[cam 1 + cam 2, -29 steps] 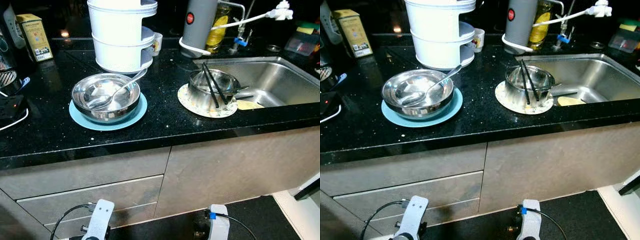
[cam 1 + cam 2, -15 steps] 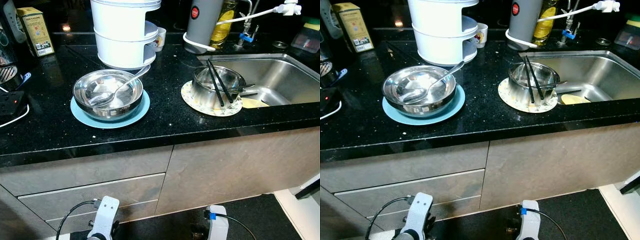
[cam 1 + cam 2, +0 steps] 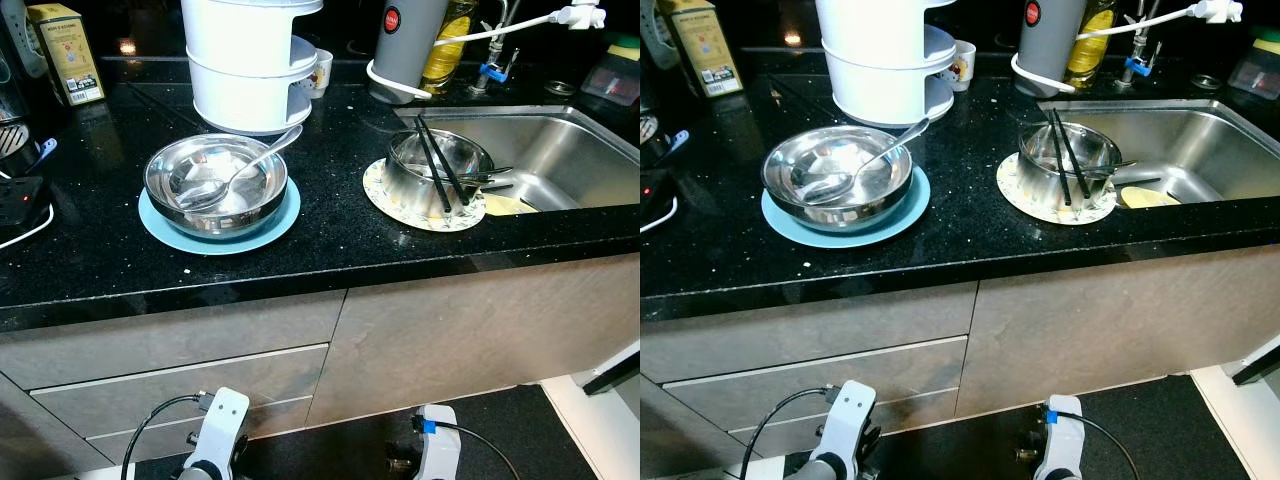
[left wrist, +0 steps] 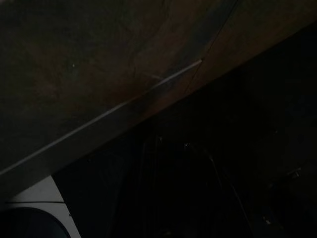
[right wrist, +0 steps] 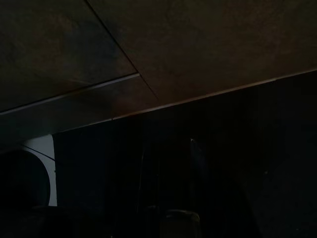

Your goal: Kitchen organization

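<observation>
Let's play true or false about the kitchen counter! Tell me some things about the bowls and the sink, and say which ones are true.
1. A spoon lies in the steel bowl on the blue plate. True.
2. The chopsticks rest in that same bowl. False: they lie across the smaller steel bowl on the patterned plate beside the sink.
3. The white stacked container stands behind the blue plate. True.
4. The blue plate sits inside the sink. False: it sits on the black counter.
5. The left gripper holds the spoon. False: both arms hang low in front of the cabinet, as does the right gripper.
</observation>
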Controlling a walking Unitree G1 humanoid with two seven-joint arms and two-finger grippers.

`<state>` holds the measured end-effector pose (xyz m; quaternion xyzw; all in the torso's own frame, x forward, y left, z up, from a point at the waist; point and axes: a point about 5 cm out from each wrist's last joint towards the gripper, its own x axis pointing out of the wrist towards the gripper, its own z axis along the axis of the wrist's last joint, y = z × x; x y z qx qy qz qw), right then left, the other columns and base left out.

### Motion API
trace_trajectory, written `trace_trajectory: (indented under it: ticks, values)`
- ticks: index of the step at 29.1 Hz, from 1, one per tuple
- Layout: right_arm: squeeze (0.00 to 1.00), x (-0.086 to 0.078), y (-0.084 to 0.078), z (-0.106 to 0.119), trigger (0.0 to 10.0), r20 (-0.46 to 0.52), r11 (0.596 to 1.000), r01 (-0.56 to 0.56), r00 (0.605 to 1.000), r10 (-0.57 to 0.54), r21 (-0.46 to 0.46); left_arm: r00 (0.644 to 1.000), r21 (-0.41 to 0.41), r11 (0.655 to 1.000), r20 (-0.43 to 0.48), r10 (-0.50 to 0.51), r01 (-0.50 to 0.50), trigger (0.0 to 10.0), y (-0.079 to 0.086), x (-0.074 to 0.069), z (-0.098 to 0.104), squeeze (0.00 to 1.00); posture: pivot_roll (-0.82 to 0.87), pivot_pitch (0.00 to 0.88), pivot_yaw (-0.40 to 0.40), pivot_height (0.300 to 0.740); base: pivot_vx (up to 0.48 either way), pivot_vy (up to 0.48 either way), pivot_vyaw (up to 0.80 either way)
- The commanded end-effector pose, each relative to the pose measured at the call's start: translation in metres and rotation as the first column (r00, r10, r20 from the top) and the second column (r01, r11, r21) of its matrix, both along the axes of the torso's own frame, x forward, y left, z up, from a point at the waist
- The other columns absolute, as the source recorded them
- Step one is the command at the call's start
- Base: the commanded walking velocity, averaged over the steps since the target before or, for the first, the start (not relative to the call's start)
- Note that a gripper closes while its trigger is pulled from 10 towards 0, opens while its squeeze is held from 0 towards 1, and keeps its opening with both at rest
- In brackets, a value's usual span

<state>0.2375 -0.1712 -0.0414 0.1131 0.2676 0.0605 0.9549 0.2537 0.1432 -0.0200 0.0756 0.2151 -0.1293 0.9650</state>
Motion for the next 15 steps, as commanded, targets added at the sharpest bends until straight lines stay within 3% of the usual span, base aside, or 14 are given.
trace_trajectory:
  ticks: [1, 12, 15]
  values:
    - [0.0, -0.0069, -0.004, -0.0047, 10.0, -0.023, 1.0, 0.023, 0.999, -0.023, -0.002, 1.0, -0.022, 1.0, -0.023, 0.003, -0.003, 10.0, -0.0031, -0.0051, -0.0046, 0.0, -0.05, 0.219, -0.1, 0.74, 0.0, 0.0, 0.0]
    - [0.0, -0.0074, -0.0065, -0.0053, 10.0, -0.028, 0.998, 0.055, 0.998, -0.056, -0.018, 0.999, -0.024, 0.999, -0.024, -0.03, 0.029, 10.0, -0.0068, -0.0011, -0.0025, 0.0, -0.07, 0.215, -0.088, 0.74, 0.0, 0.0, 0.0]
    - [0.0, -0.0081, -0.006, -0.0059, 10.0, -0.029, 0.997, 0.07, 0.997, -0.07, -0.01, 0.998, -0.021, 1.0, -0.058, 0.008, -0.009, 10.0, -0.0008, -0.0023, -0.0059, 0.0, -0.07, 0.216, -0.077, 0.74, 0.0, 0.0, 0.0]
